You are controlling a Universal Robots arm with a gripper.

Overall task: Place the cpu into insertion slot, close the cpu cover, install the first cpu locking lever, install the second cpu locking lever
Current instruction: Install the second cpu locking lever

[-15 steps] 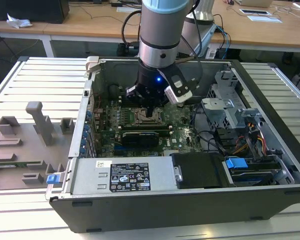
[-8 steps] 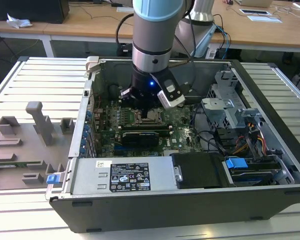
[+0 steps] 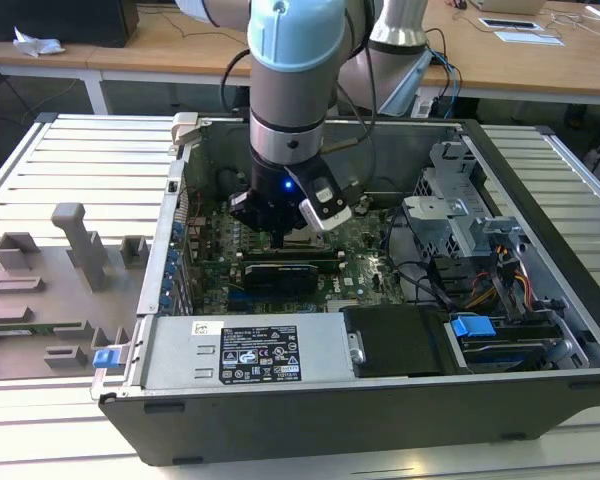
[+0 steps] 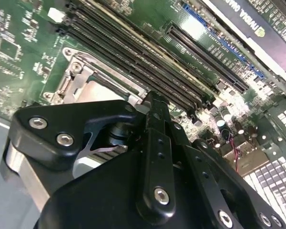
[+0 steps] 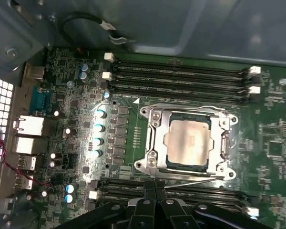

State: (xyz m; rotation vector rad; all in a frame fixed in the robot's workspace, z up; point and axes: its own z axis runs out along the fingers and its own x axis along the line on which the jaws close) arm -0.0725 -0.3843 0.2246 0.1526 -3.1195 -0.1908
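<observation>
Fingers [image 5: 155,191] together beside cpu [image 5: 189,141], tips fully in view.

The arm [image 3: 288,75] was a fat silver-grey tube with a pale blue cap up top and a dark ring lower down. A small blue light glowed on the black wrist. A white-edged camera block [image 3: 325,205] sat alongside. The gripper [image 4: 155,102] was matt black, flat linkage bars pinned with bright silver screws.

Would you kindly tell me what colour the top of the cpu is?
Dull silver-grey; the cpu shows best in the first wrist view, seated under its cover.
</observation>
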